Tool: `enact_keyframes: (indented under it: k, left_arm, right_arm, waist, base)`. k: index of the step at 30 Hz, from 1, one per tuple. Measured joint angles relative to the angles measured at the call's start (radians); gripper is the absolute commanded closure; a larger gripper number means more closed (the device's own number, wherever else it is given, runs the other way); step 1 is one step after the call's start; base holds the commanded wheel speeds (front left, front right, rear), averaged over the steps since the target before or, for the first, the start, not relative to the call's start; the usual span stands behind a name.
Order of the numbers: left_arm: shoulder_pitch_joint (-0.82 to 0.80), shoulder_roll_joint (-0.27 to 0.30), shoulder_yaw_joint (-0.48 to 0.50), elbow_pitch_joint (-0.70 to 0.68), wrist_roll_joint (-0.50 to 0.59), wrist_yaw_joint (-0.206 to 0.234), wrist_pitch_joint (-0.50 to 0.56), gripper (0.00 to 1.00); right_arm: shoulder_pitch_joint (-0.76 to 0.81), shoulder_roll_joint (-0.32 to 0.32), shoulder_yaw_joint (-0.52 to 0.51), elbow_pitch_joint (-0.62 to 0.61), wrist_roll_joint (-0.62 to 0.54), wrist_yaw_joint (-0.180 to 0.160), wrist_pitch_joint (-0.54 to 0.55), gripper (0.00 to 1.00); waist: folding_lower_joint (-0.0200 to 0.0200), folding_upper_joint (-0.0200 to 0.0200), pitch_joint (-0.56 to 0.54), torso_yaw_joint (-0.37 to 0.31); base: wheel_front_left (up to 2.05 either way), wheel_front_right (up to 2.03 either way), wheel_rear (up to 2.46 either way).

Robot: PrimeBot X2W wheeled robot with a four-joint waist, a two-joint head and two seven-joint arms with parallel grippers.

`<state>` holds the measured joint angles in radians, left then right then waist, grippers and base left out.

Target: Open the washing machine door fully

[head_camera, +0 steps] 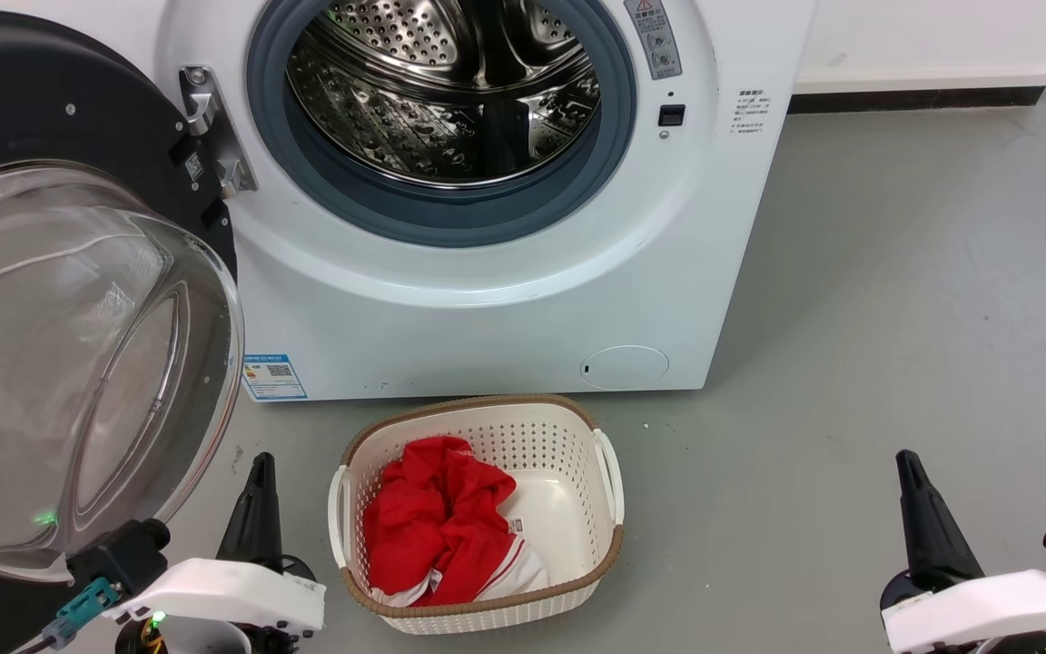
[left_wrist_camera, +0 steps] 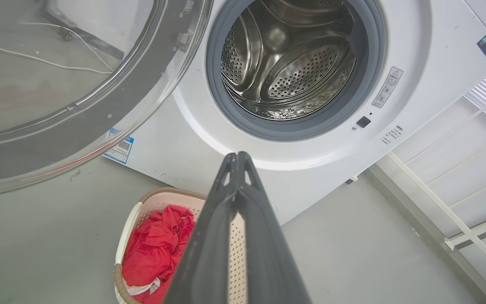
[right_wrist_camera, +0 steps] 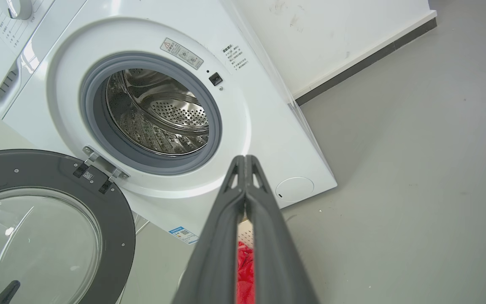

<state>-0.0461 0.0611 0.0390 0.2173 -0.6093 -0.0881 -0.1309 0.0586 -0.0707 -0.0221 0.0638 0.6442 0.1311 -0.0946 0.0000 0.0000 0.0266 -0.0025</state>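
The white washing machine (head_camera: 505, 318) stands ahead with its steel drum (head_camera: 446, 86) exposed inside the grey rubber ring. The washing machine door (head_camera: 78, 345) is swung wide to the left on its hinge (head_camera: 212, 136), its clear glass bowl bulging toward me. It also shows in the left wrist view (left_wrist_camera: 74, 84) and in the right wrist view (right_wrist_camera: 44, 228). My left gripper (head_camera: 260, 461) is shut and empty, just right of the door's lower edge, apart from it. My right gripper (head_camera: 906, 459) is shut over bare floor at the lower right. Both wrist views show the fingertips (left_wrist_camera: 238, 156) (right_wrist_camera: 245, 158) pressed together.
A white perforated laundry basket (head_camera: 609, 472) with a brown rim stands on the grey floor in front of the machine, holding a red garment (head_camera: 437, 522). A white wall with a dark skirting board (head_camera: 913, 98) runs behind at the right. A white rack (left_wrist_camera: 458, 169) stands beside the machine.
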Motion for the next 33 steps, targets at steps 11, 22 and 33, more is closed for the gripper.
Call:
enact_keyframes:
  k: [11,22,33]
  left_arm:
    - [-0.006,-0.001,0.011,0.004,-0.163,-0.009,0.040,1.00]
    - [-0.019,-0.003,0.024,0.007,-0.309,-0.011,0.076,1.00]
    - [-0.023,-0.004,0.033,0.011,-0.440,-0.018,0.108,1.00]
  right_arm:
    - [-0.024,-0.006,-0.002,0.029,0.168,0.000,0.025,1.00]
    - [-0.045,-0.009,-0.005,0.054,0.315,0.000,0.048,1.00]
    - [-0.066,-0.011,-0.011,0.077,0.448,0.000,0.069,1.00]
  waist:
    - [0.0000,0.0000,-0.003,0.000]
    - [0.0000,0.0000,-0.005,0.001]
    - [0.0000,0.0000,-0.008,0.001]
  base:
    - [0.00,0.00,0.00]
    - [0.00,0.00,0.00]
    - [0.00,0.00,0.00]
